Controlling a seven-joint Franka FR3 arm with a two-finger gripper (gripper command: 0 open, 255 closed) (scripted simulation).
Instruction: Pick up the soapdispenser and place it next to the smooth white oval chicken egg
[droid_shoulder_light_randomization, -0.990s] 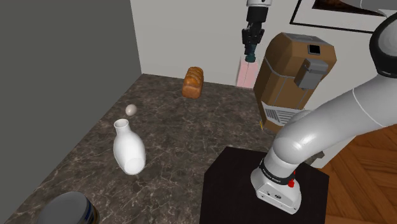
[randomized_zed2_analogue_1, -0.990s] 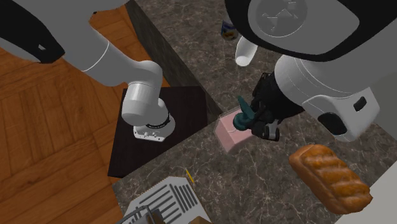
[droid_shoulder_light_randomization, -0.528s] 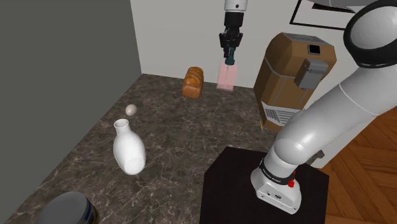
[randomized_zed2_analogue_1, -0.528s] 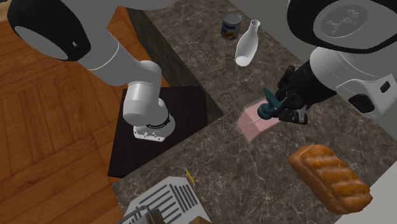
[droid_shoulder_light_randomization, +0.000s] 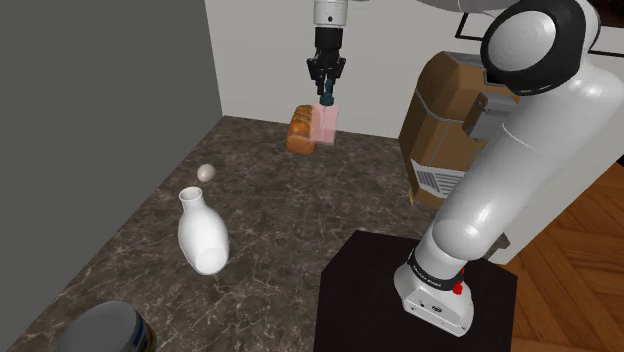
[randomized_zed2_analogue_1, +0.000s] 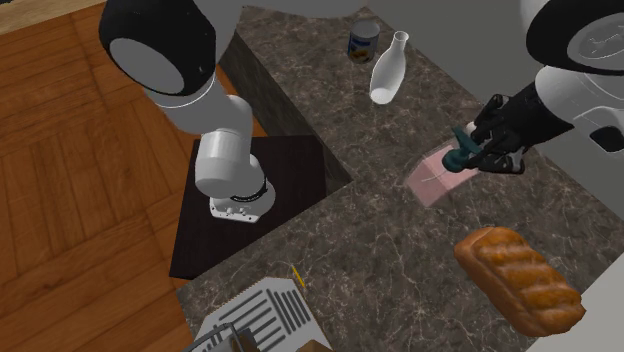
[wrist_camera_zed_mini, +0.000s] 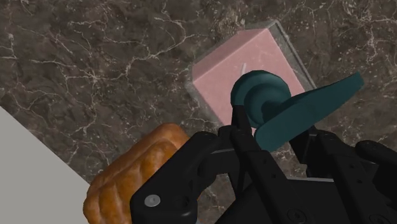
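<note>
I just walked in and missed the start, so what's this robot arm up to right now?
The black gripper is shut on the teal pump of a pink soap dispenser, holding it in the air above the dark marbled counter, close to the bread loaf. The egg lies apart, near the white vase.

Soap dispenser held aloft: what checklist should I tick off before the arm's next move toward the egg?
1. Gripper shut on the soap dispenser at its teal pump: ok.
2. Dispenser lifted off the counter: ok.
3. Egg in sight on the counter: ok.
4. White vase upright near the egg, far from the dispenser: ok.
5. Bread loaf lying apart from the dispenser: ok.
6. Dispenser hanging plumb in the grip: cannot tell.
</note>
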